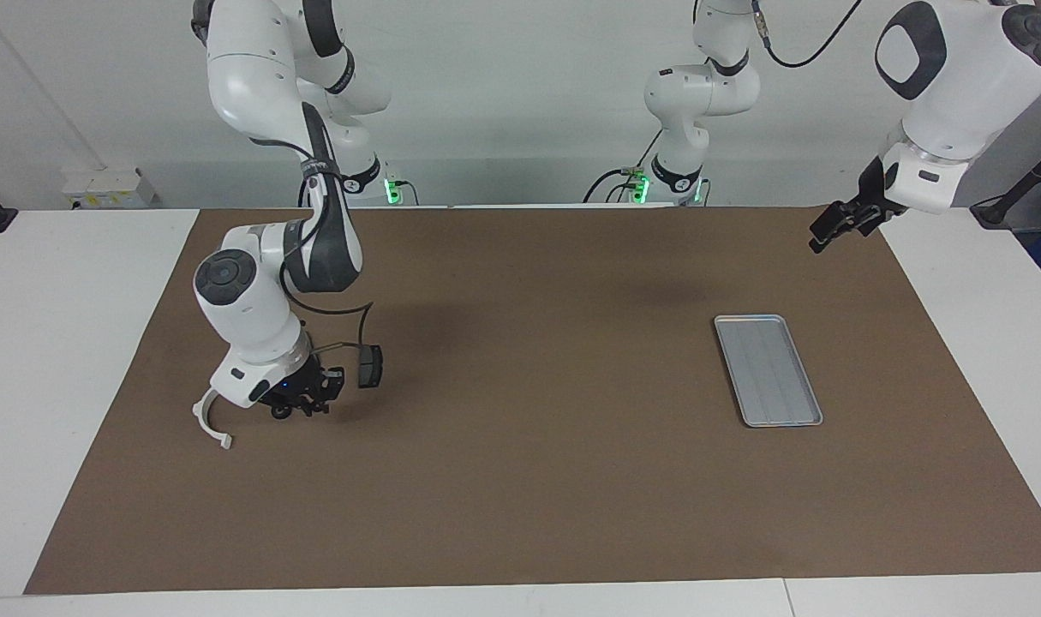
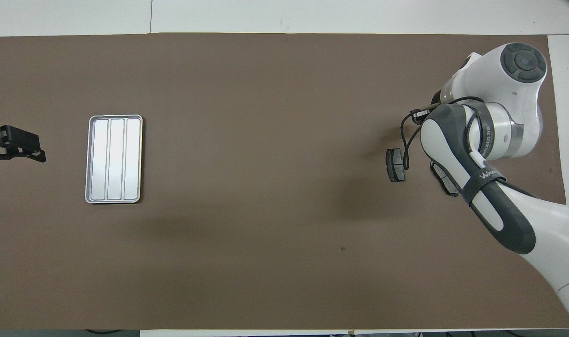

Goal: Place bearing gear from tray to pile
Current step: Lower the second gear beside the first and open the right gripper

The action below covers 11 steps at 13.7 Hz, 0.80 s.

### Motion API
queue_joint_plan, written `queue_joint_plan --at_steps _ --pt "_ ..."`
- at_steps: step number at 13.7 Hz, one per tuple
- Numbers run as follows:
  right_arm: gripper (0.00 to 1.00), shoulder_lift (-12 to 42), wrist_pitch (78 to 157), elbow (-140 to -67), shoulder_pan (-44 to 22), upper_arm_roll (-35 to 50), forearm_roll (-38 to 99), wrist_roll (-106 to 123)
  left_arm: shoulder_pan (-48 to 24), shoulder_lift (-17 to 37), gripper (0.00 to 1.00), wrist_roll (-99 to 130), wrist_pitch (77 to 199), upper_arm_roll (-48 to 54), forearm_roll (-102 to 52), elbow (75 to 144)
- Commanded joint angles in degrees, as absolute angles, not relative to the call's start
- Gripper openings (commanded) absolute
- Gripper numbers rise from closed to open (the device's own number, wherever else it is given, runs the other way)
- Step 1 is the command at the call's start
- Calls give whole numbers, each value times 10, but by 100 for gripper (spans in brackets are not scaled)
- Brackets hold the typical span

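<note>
The silver tray [image 1: 768, 370] [image 2: 114, 159] lies bare toward the left arm's end of the table. The pile sits toward the right arm's end: a white curved bracket [image 1: 206, 419], a dark brake pad [image 1: 370, 366] [image 2: 395, 165], and a second pad [image 2: 446, 180] partly under the arm. A small dark round bearing gear [image 1: 279, 412] lies on the mat between bracket and pad. My right gripper [image 1: 306, 408] hangs low just beside that gear, most likely closed on something small that I can't make out. My left gripper [image 1: 832, 228] [image 2: 12, 146] waits, open and holding nothing, over the mat's edge past the tray.
A brown mat [image 1: 537, 480] covers the table, with white tabletop around it. The right arm's wrist and forearm [image 2: 490, 140] cover the gear, the bracket and the right gripper in the overhead view.
</note>
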<state>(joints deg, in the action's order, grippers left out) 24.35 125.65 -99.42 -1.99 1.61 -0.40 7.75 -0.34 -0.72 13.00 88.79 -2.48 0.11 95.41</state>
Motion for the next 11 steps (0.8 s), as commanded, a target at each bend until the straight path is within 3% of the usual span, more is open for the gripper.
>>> queue_joint_plan --at_steps 1,11 --pt "0 212 1304 -1062 -16 19 -1 88 -3 -23 100 127 898 -25 -5 971" --pt "2 218 1354 -1096 -1 18 -1 115 -3 -23 100 127 898 -25 -5 971"
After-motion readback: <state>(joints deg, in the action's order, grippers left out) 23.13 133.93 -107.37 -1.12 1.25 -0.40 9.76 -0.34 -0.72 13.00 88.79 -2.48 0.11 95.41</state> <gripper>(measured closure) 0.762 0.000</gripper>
